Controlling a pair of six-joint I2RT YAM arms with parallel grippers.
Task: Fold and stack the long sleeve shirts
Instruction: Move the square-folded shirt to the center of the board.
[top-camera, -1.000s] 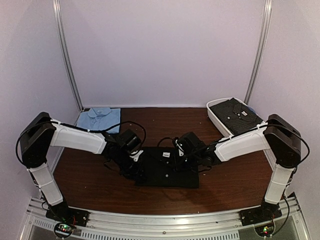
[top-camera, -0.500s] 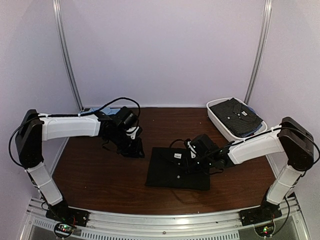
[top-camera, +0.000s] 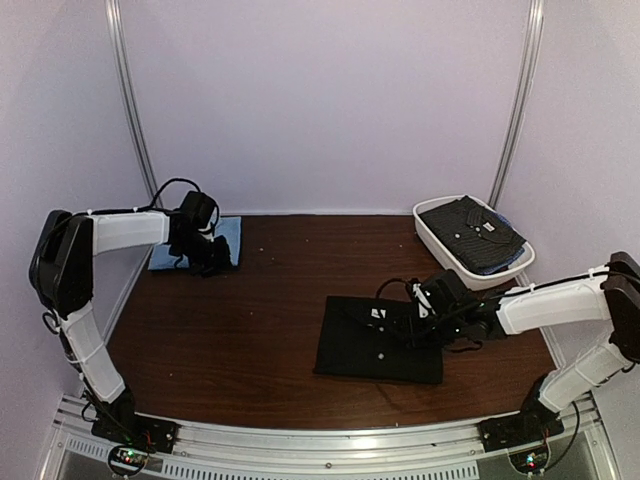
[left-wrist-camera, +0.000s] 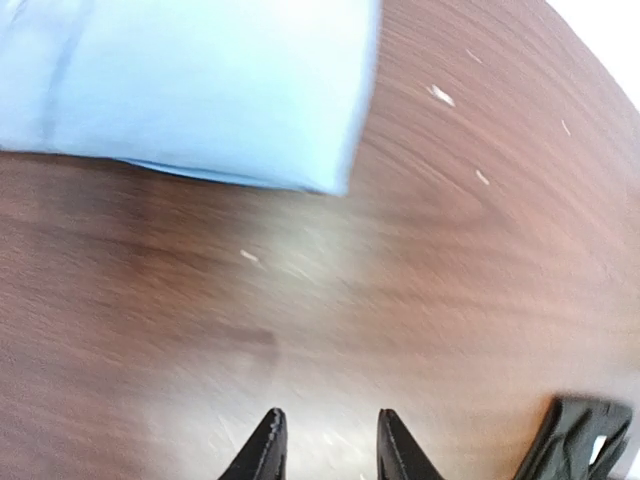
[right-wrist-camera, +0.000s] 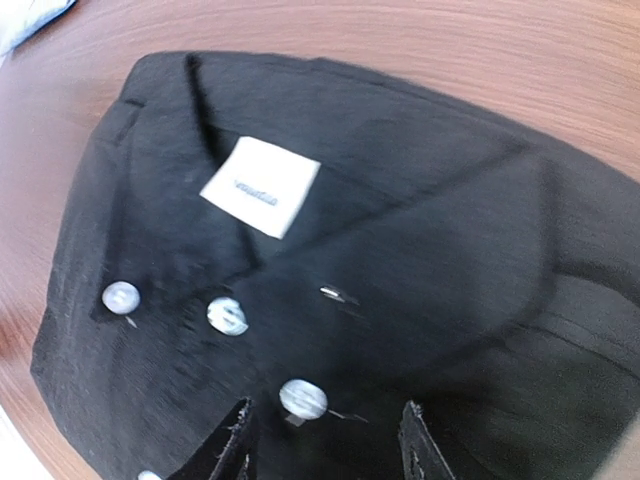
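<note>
A plain black shirt (top-camera: 375, 342) lies folded on the brown table, right of centre. In the right wrist view its white label (right-wrist-camera: 262, 185) and pale buttons (right-wrist-camera: 303, 397) face up. My right gripper (top-camera: 420, 322) sits over the shirt's right part. Its jaws (right-wrist-camera: 325, 445) are open and straddle a button on the cloth. A folded light blue shirt (top-camera: 229, 231) lies at the back left and fills the upper left of the left wrist view (left-wrist-camera: 200, 90). My left gripper (top-camera: 212, 256) hovers beside it, open and empty (left-wrist-camera: 328, 445), over bare wood.
A white oval tub (top-camera: 446, 255) at the back right holds dark, pale-dotted shirts (top-camera: 470, 228). Metal posts (top-camera: 133, 120) stand at the back corners against pale walls. A corner of the black shirt (left-wrist-camera: 585, 440) shows at the lower right of the left wrist view.
My left arm has swung from the black shirt back to the light blue shirt at the back left. The black shirt has slid to the right with my right gripper.
</note>
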